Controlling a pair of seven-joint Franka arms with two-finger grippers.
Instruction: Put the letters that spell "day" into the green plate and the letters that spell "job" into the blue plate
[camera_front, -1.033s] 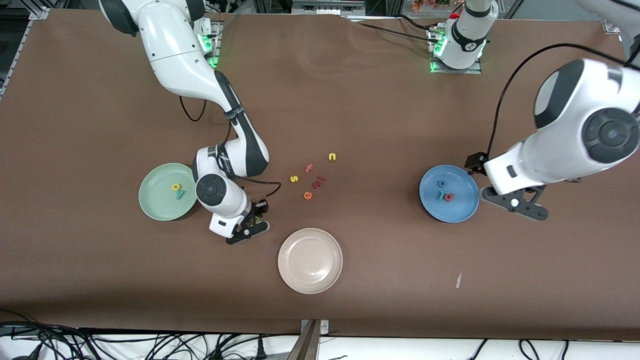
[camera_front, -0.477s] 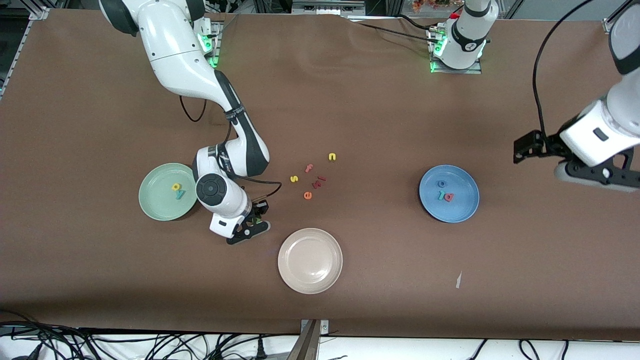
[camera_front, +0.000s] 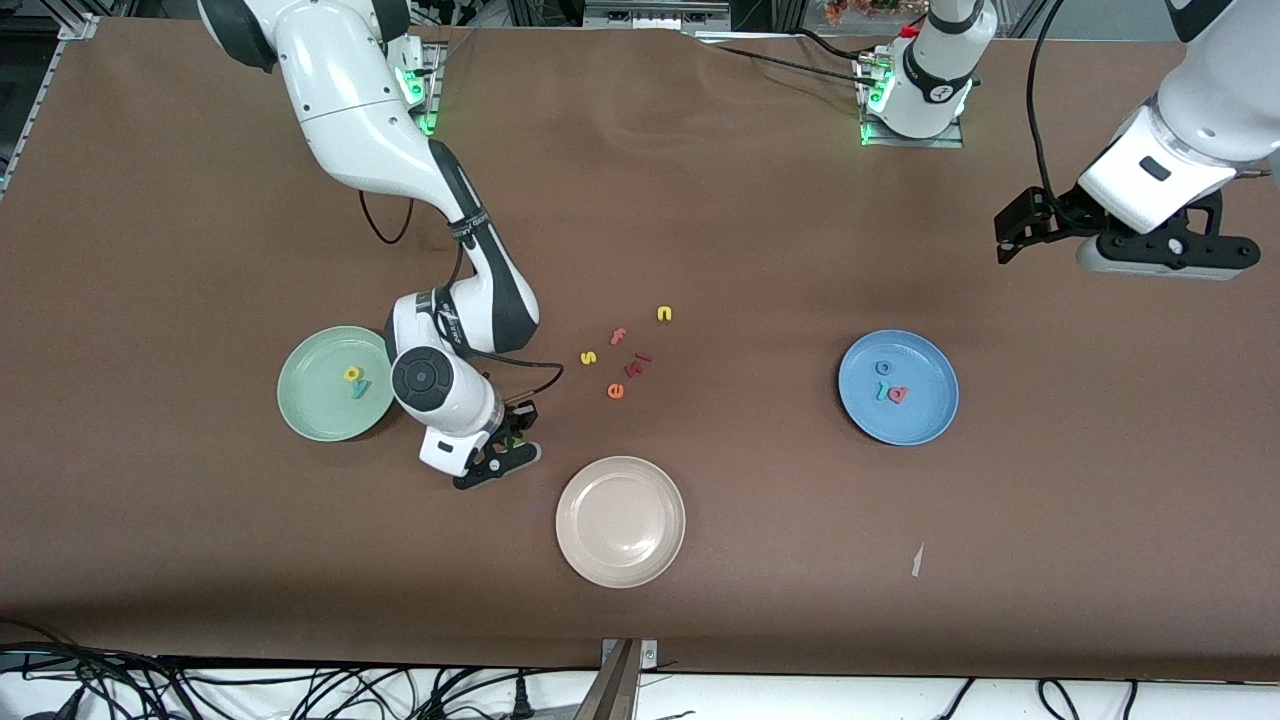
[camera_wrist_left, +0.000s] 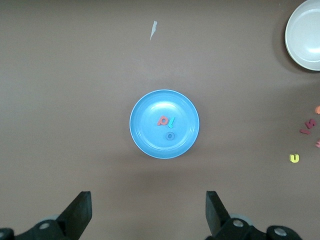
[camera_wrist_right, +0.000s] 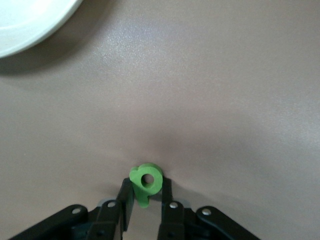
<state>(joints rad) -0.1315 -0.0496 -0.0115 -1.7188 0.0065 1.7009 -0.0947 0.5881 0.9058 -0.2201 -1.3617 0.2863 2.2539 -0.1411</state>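
Note:
The green plate (camera_front: 312, 405) holds a yellow letter (camera_front: 352, 374) and a light-blue "y" (camera_front: 359, 389). Low at the table between that plate and the beige plate, my right gripper (camera_front: 510, 447) (camera_wrist_right: 146, 190) is shut on a green letter (camera_wrist_right: 146, 181) that lies flat between its fingers. In the blue plate (camera_front: 918, 420) (camera_wrist_left: 147, 137) lie a blue "o" (camera_front: 882, 368), a teal "j" (camera_front: 881, 392) and a pink "b" (camera_front: 898, 395). My left gripper (camera_front: 1160, 252) (camera_wrist_left: 147, 206) hangs open and holds nothing, high over bare table toward the left arm's end.
A beige-white plate (camera_front: 620, 560) sits nearer the front camera. Loose letters lie mid-table: a yellow "s" (camera_front: 588, 357), a pink "f" (camera_front: 618, 336), a yellow "n" (camera_front: 664, 314), an orange "e" (camera_front: 615, 391) and dark red pieces (camera_front: 640, 360). A paper scrap (camera_front: 916, 560) lies near the front edge.
The left arm rose and drew away from beside the blue plate toward its own end of the table. The right gripper's fingers closed on the green letter.

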